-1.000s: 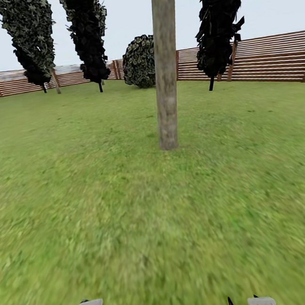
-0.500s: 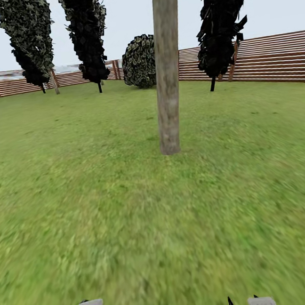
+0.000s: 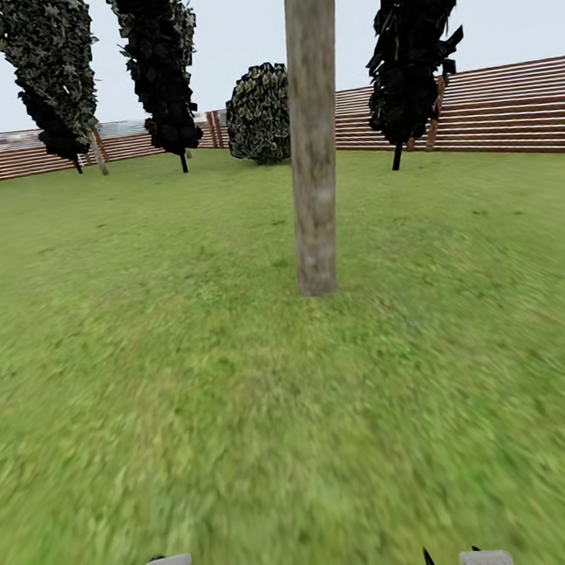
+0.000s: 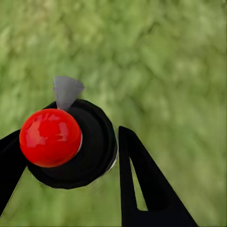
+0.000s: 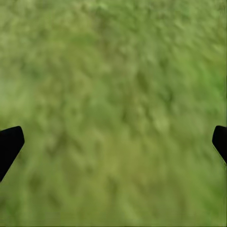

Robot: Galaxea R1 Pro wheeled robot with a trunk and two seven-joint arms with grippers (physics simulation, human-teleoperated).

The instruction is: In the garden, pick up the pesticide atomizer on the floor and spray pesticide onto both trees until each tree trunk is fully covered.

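While the left gripper (image 4: 71, 156) is clamped round the atomizer (image 4: 71, 144) w/ nozzle fwd, ready to spray, the right gripper (image 5: 113, 142) hangs spread & empty, tree trunk (image 3: 311, 130) dead ahead on the lawn (image 3: 153, 376).

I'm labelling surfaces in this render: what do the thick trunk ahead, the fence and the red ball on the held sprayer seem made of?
Trunk: matte wood or bark, mottled grey-tan.
Fence: brown wooden slats laid horizontally, dull finish.
Red ball: probably glossy plastic, with bright highlights.
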